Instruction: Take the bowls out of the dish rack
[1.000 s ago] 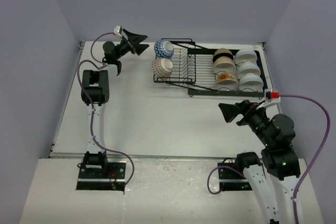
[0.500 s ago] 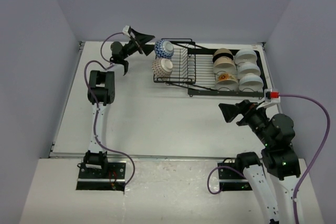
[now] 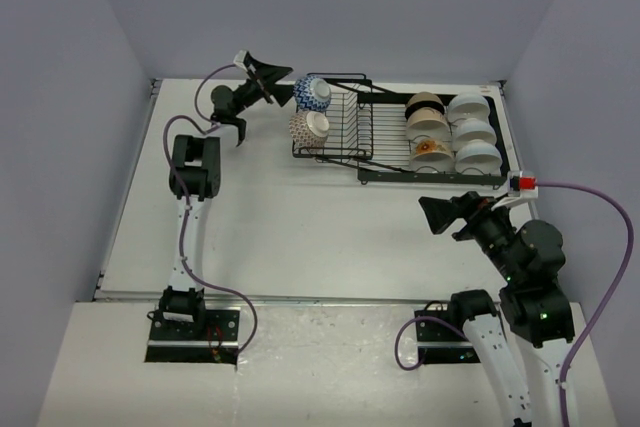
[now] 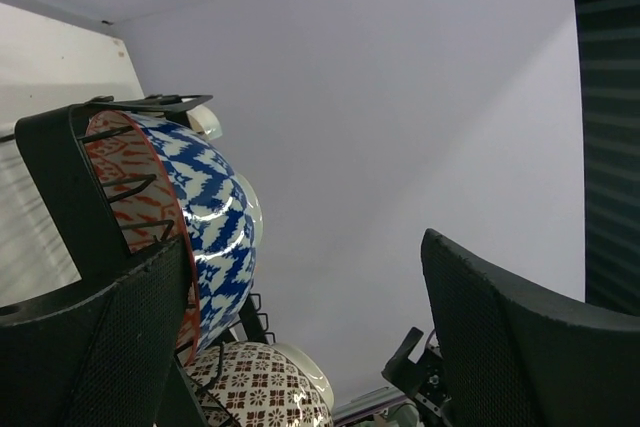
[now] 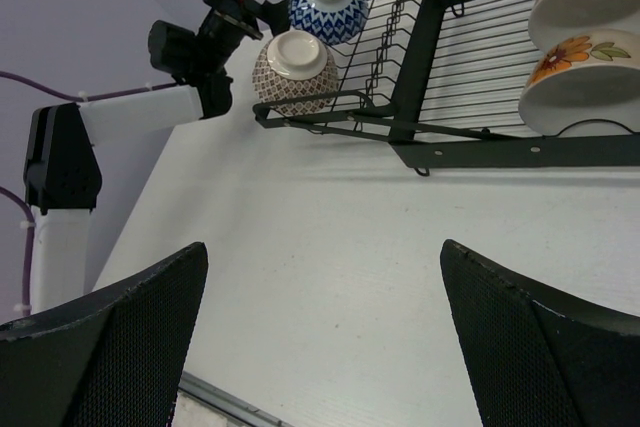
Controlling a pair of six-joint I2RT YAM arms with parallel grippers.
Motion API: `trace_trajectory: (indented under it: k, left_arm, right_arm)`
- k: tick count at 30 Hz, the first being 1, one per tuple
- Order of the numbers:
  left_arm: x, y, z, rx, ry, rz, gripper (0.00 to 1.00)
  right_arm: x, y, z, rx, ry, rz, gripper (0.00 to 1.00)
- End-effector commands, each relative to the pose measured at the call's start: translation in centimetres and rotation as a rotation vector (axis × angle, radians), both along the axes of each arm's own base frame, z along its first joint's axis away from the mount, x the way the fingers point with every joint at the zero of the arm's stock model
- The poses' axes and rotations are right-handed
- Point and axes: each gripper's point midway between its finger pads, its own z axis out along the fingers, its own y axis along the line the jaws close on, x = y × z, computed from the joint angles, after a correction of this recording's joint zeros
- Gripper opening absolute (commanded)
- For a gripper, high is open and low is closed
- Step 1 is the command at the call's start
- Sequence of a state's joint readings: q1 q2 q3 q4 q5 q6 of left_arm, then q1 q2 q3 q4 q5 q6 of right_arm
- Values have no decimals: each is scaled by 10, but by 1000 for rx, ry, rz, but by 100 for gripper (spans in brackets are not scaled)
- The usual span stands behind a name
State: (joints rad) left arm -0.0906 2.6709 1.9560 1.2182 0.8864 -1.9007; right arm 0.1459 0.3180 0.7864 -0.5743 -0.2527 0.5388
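The black wire dish rack [image 3: 350,132] stands at the back of the table. A blue-and-white bowl [image 3: 313,93] and a reddish-brown patterned bowl [image 3: 308,128] stand on edge at its left end. Several white, cream and one orange-floral bowl [image 3: 432,154] fill its right tray. My left gripper [image 3: 275,78] is open just left of the blue-and-white bowl [image 4: 215,212], one finger [image 4: 95,347] by its rim; the brown bowl [image 4: 260,387] is below. My right gripper [image 3: 438,214] is open and empty over bare table in front of the rack [image 5: 440,97].
White table [image 3: 300,227] with grey walls on three sides. The right wrist view shows the left arm [image 5: 140,112] beside the rack's left end. A metal rail [image 3: 300,297] runs along the near table edge.
My left gripper has moved slightly right, closer to the blue-and-white bowl at the rack's left end. The right arm has barely moved.
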Motion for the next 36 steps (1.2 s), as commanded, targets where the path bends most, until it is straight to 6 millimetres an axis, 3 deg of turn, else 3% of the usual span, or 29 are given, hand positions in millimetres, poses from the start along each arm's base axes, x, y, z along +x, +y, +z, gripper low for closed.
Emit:
trace_trajectory:
  k: [1, 14, 17, 18, 25, 27, 30, 31, 33, 36]
  left_arm:
    - [-8, -8, 19, -22, -75, -26, 91]
    - [-11, -19, 2, -53, -13, -61, 78]
    - [-11, -20, 0, -67, -4, -67, 68]
    - [-11, -20, 0, -73, -5, -63, 60]
    - [-9, -26, -1, -85, 1, -71, 50]
    - [-8, -27, -3, -90, 7, -71, 39]
    - [-8, -28, -4, -98, 13, -74, 31]
    - [-9, -29, -4, -101, 15, -77, 23]
    - [-9, -29, -4, -103, 16, -77, 21]
    - [-8, -29, -4, -112, 24, -76, 9]
  right_arm:
    - [-5, -2, 19, 1, -56, -5, 99]
    - [-4, -1, 18, 5, -52, -1, 99]
    - [-4, -1, 18, 5, -52, -3, 99]
    - [-4, -1, 16, 5, -49, -3, 99]
    - [-4, -2, 17, 3, -52, -9, 99]
    - [-4, -2, 18, 3, -55, -9, 99]
    - [-4, -2, 17, 3, -52, -9, 99]
    - [-4, -2, 17, 3, -53, -7, 99]
    - [-4, -2, 17, 3, -55, -10, 99]
    - [-4, -2, 17, 3, -53, -9, 99]
